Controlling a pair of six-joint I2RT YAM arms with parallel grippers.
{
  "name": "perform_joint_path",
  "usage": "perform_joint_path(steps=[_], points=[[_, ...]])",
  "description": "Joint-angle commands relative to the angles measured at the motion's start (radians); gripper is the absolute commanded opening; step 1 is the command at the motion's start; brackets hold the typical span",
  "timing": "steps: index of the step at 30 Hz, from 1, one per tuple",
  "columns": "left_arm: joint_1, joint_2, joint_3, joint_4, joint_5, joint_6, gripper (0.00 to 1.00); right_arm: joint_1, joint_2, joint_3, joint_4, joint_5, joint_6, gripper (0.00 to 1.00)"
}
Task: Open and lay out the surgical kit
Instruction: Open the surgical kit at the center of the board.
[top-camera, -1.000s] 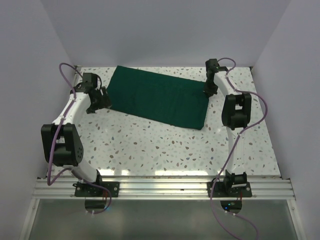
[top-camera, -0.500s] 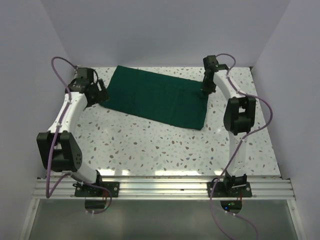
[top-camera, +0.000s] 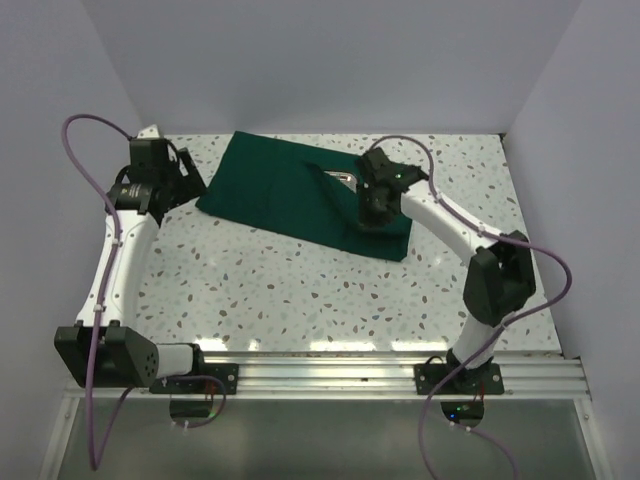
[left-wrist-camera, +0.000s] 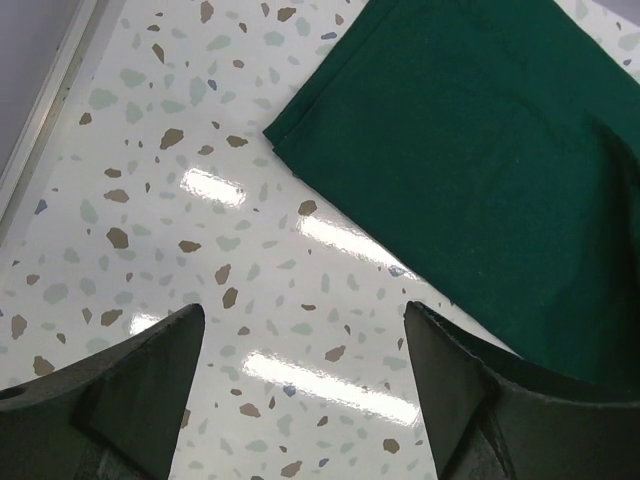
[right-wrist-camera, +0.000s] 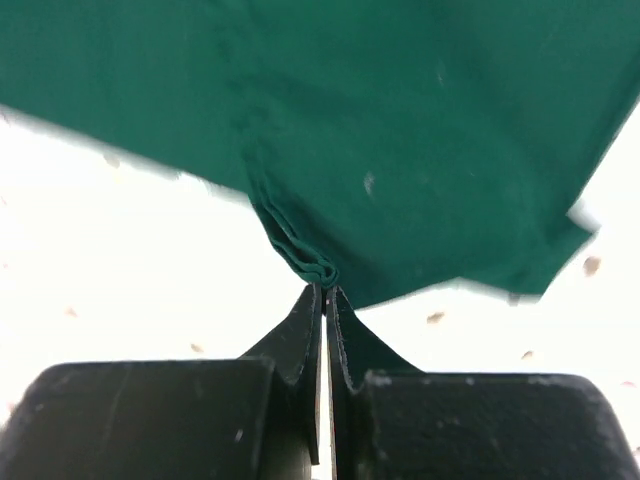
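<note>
The surgical kit is a dark green cloth wrap (top-camera: 270, 185) lying at the back of the speckled table. My right gripper (top-camera: 366, 208) is over its right half, shut on a bunched fold of the cloth (right-wrist-camera: 400, 130); the pinch shows at the fingertips (right-wrist-camera: 327, 288). That flap is lifted and folded leftward. A small shiny strip of the steel tray (top-camera: 343, 180) shows under it. My left gripper (top-camera: 187, 178) hangs just off the cloth's left edge, open and holding nothing (left-wrist-camera: 305, 310), with the cloth corner (left-wrist-camera: 480, 170) ahead of it. I see no instruments.
White walls close in the table at the back and on both sides. A metal rail (top-camera: 320, 375) carrying both arm bases runs along the near edge. Bare speckled tabletop (top-camera: 300, 290) lies between the cloth and the rail.
My right gripper has swung from the cloth's far right corner leftward over the wrap, pulling the flap with it. My left gripper has backed off to the left and opened a little wider.
</note>
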Motion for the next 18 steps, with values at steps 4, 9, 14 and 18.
perform_joint_path(steps=[4,9,14,18], points=[[-0.004,-0.106,0.010,-0.095,-0.037,-0.070,0.85,0.204,-0.408,-0.422,-0.014,-0.088,0.130,0.00],[-0.005,-0.155,0.038,-0.176,-0.062,-0.100,0.85,0.312,-0.834,-0.758,-0.085,-0.152,0.294,0.00],[-0.005,-0.253,0.030,-0.244,-0.068,-0.131,0.85,0.314,-1.056,-0.909,-0.184,-0.196,0.292,0.09],[-0.004,-0.316,0.006,-0.281,-0.065,-0.145,0.86,0.314,-1.093,-0.877,-0.290,-0.203,0.248,0.98]])
